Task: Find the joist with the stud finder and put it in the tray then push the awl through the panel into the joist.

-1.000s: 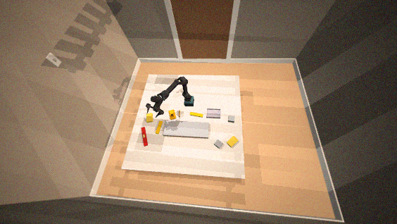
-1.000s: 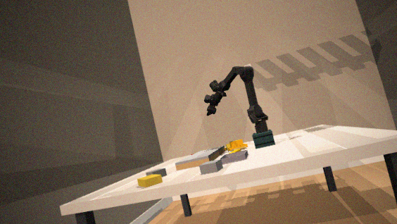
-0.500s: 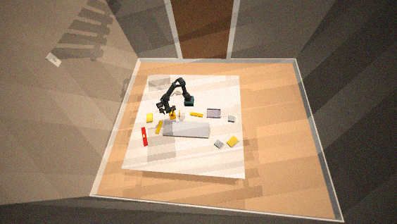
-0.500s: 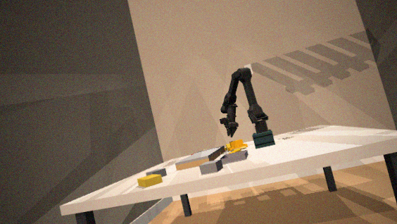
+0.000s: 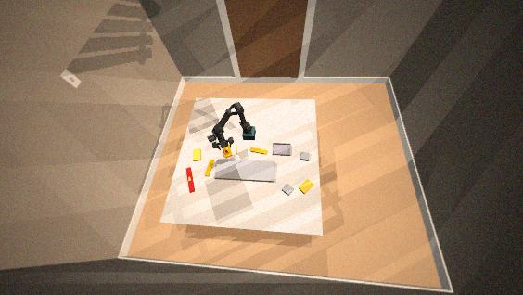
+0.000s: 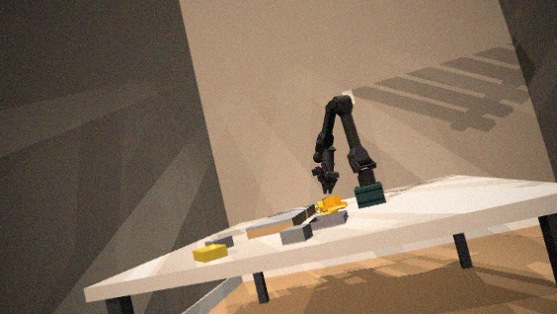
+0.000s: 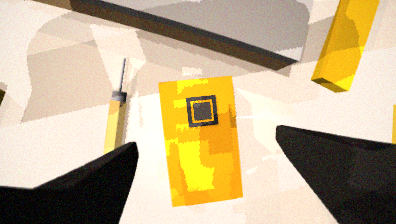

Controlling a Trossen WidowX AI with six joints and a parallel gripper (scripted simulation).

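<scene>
The claw (image 6: pixel 328 192) (image 7: pixel 208 140) is spread, holding nothing. The finder (image 5: pixel 226 151) (image 6: pixel 332 202) (image 7: pixel 202 150) lies below it on the desk (image 5: pixel 278 211) (image 6: pixel 420 217), between the fingertips in the wrist view, its long axis running roughly parallel to them.

1 awl (image 5: pixel 236 149) (image 7: pixel 115 120), seemingly 2 grey blocks (image 5: pixel 304 157) (image 6: pixel 295 234).

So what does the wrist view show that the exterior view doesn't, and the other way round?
Only the wrist view: the awl with its yellow handle and thin metal shaft, and the dark square on the stud finder.

Only the exterior view: the dark green base block, black table legs and shallow lavender tray.

Both: the orange-yellow block-shaped stud finder, flat grey panel and open black pincer.
</scene>
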